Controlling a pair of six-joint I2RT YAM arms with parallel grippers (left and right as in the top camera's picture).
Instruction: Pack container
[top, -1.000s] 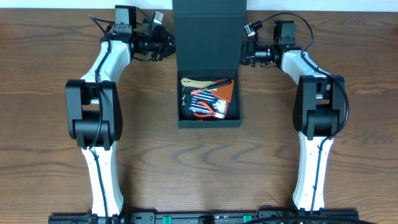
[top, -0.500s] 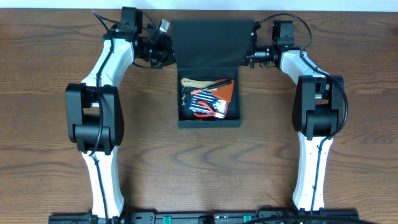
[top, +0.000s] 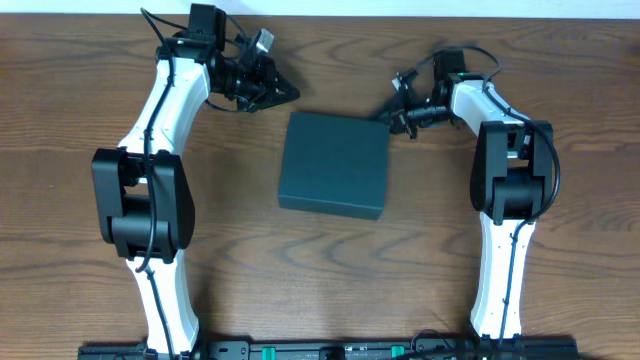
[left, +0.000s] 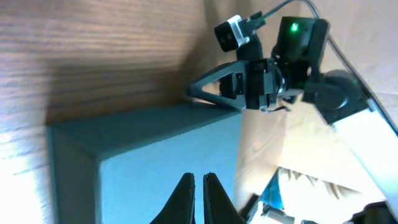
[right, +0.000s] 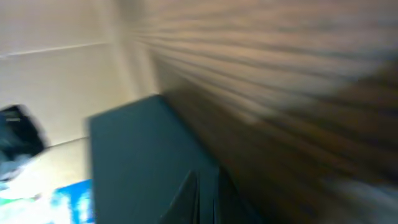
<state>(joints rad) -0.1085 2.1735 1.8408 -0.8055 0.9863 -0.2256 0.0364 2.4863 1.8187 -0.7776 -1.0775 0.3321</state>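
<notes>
We're seeing the container (top: 334, 165) sitting closed, left end effector (top: 290, 95) and right end effector (top: 391, 113) flanking it, both pinched together

The lid (top: 335, 160), upright a second ago and half lowered half a second ago, now lies flat on the container (top: 330, 211), so the tools inside no longer show. The container itself has turned slightly clockwise, and its 5 o'clock corner sits lower in the overhead view. The left gripper (top: 293, 95) has slid toward 6 o'clock and now points at the container's 11 o'clock corner. The right gripper (top: 389, 117) has dropped toward 6 o'clock to the 1 o'clock corner. The left arm's elbow has shifted toward 8 o'clock.
</notes>
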